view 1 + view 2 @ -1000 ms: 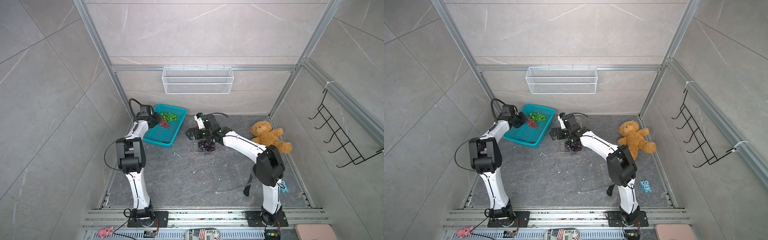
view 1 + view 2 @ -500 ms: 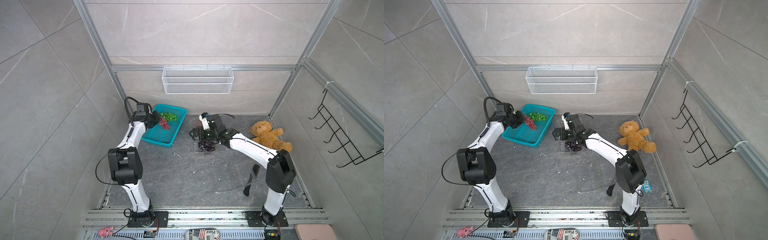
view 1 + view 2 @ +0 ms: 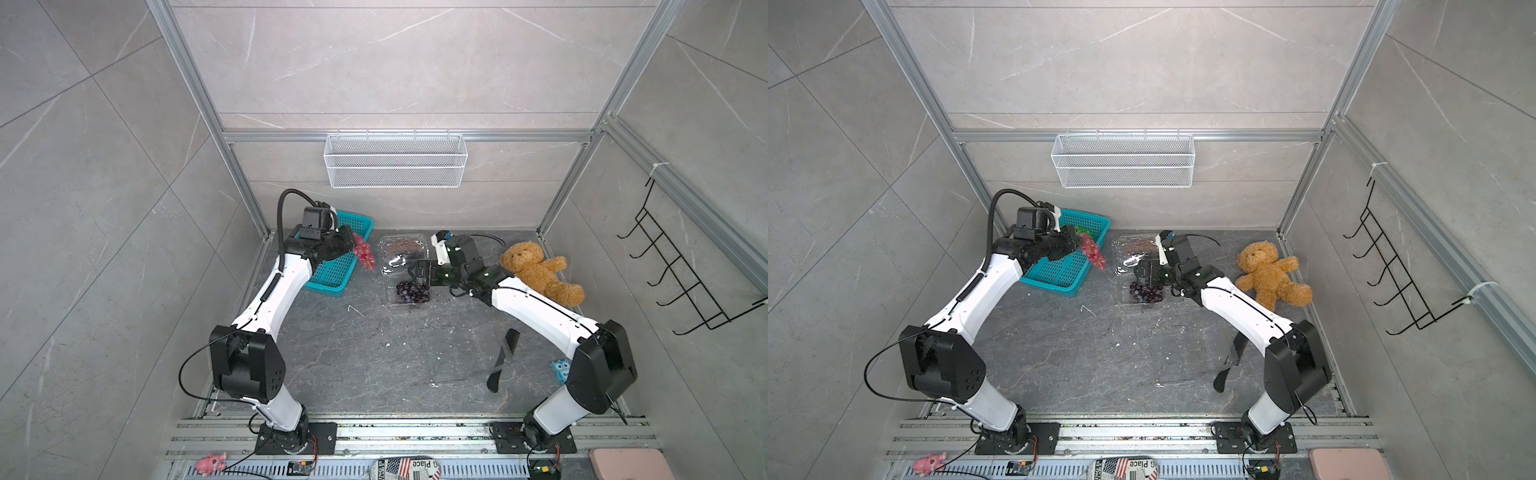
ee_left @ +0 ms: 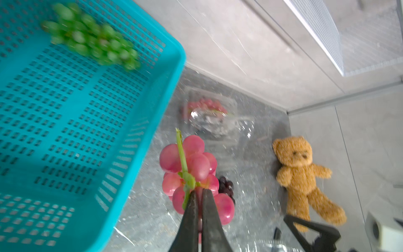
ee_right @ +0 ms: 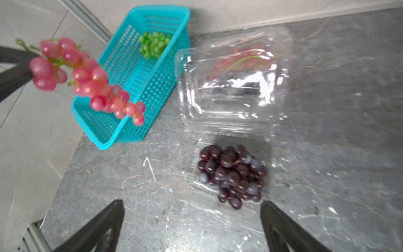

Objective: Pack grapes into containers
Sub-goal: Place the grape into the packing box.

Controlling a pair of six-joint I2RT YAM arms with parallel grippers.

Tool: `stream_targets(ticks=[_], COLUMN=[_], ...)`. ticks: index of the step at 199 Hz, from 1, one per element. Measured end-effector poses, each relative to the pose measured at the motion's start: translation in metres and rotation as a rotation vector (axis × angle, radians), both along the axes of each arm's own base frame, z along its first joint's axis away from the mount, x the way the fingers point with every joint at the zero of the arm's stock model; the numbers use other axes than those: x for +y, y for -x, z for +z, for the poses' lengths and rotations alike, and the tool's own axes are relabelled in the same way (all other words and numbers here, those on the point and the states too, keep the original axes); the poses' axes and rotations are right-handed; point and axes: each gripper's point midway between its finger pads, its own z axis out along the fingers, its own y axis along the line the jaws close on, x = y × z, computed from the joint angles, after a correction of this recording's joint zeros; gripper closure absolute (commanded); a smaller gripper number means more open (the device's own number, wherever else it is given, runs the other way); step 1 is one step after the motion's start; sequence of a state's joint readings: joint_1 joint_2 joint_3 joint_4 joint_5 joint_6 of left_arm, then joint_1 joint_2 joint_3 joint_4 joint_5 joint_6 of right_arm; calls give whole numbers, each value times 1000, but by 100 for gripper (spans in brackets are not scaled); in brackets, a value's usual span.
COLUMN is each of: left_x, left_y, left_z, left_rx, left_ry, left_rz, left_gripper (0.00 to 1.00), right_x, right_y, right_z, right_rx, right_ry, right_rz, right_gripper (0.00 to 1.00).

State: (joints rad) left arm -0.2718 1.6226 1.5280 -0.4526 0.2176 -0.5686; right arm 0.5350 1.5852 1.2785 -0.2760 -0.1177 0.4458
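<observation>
Left end effector pinches red grapes beside teal basket; right end effector spread.

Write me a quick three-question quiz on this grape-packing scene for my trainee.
1. True or false: the left gripper is shut on the red grape bunch.
2. What lies in the teal basket? A) green grapes B) a teddy bear C) nothing
3. Which gripper stands open near the dark purple grapes?
Key: 1 true; 2 A; 3 the right gripper.
</observation>
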Motion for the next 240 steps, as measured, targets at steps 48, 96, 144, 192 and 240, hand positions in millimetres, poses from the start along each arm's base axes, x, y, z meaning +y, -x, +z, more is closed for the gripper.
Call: stream_targets(ticks=[48, 96, 144, 192, 240], left_x=[-48, -75, -96, -96, -95], left_y=[32, 52, 56, 53, 50], left_z=[-20, -49, -80, -106, -115], left_rx=[37, 90, 138, 177, 174], left_ry=[-25, -64, -109, -158, -209], left_rz=[-98, -153, -192, -200, -218], left_gripper=[96, 96, 97, 97, 96], right_x=[-33, -40, -42, -40, -37], right_y=[13, 26, 29, 26, 23], right_z=[-16, -43, -50, -47, -54], right_rx=[32, 91, 110, 96, 102], right_ry=[20, 43, 42, 31, 31], right_rz=[-56, -63, -73, -74, -72], right_gripper=[1, 0, 1, 0, 1])
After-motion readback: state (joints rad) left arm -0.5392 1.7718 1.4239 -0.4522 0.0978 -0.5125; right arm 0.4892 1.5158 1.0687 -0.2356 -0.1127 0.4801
